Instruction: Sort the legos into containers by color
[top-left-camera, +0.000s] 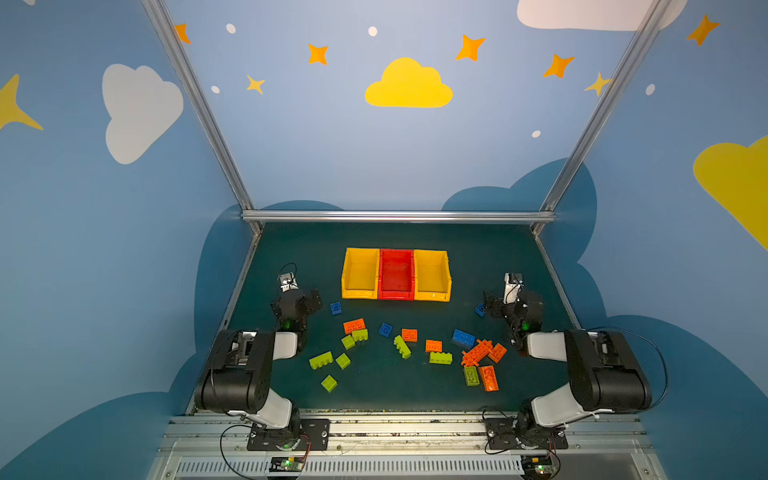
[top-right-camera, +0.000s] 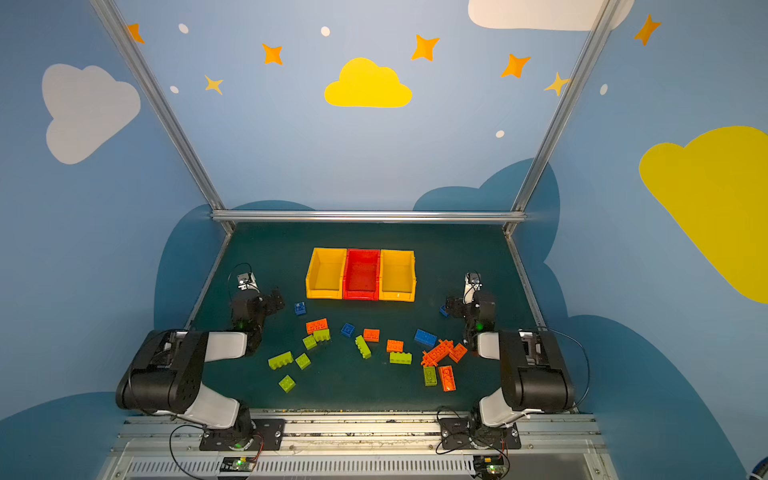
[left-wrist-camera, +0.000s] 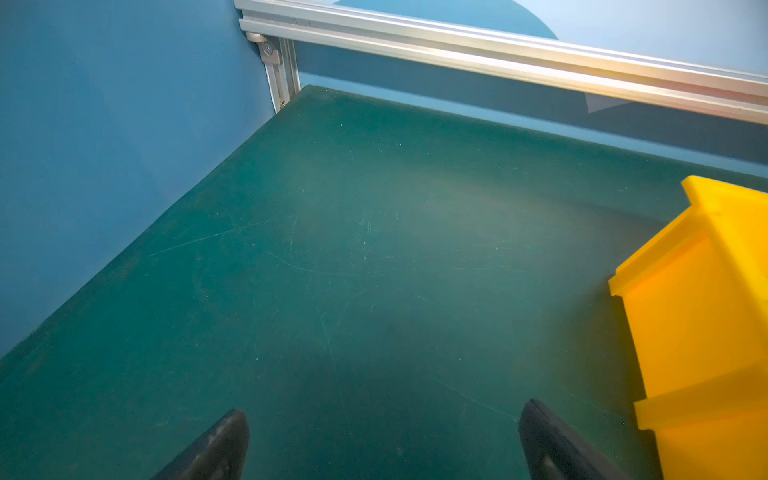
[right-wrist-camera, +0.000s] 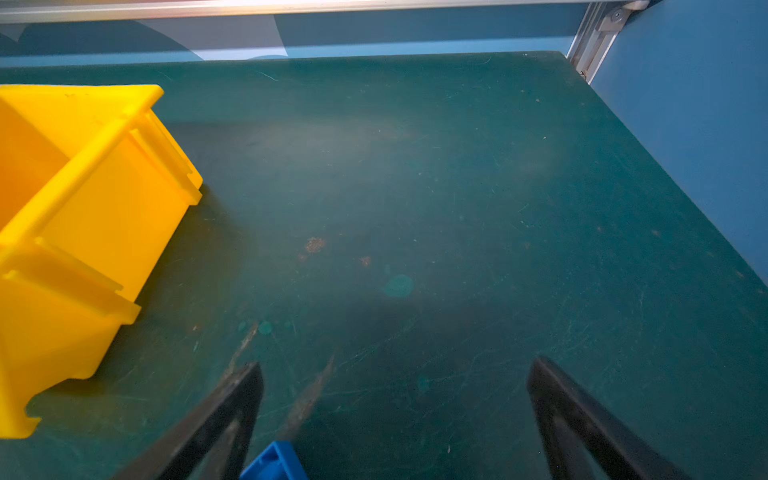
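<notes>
- The three bins are sitting side by side, pressed together, toward the back of the green mat (top-left-camera: 374, 395). They are a left yellow bin (top-left-camera: 360, 274), a red bin (top-left-camera: 397, 274) and a right yellow bin (top-left-camera: 432, 276), all showing bare floors in both top views.
- The bricks are lying loose on the mat in front of the bins, none inside one. The lime green bricks (top-left-camera: 321, 360) are lying mostly on the left. An orange cluster (top-left-camera: 478, 353) is lying on the right, with a large blue brick (top-left-camera: 463, 338) just beside it.
- The left gripper (left-wrist-camera: 384, 411) is hanging over bare mat beside the left yellow bin, its jaws spread wide and holding nothing. A small blue brick (top-left-camera: 336, 308) is lying near it, apart from the fingers.
- The right gripper (right-wrist-camera: 397, 365) is hanging beside the right yellow bin, its jaws likewise gaping and gripping nothing.
- A second small blue brick (right-wrist-camera: 274, 461) is sitting just inside one finger (right-wrist-camera: 224, 415) of the right gripper. Whether they are touching is hard to tell, since the wrist view is cutting the brick off at its edge.
</notes>
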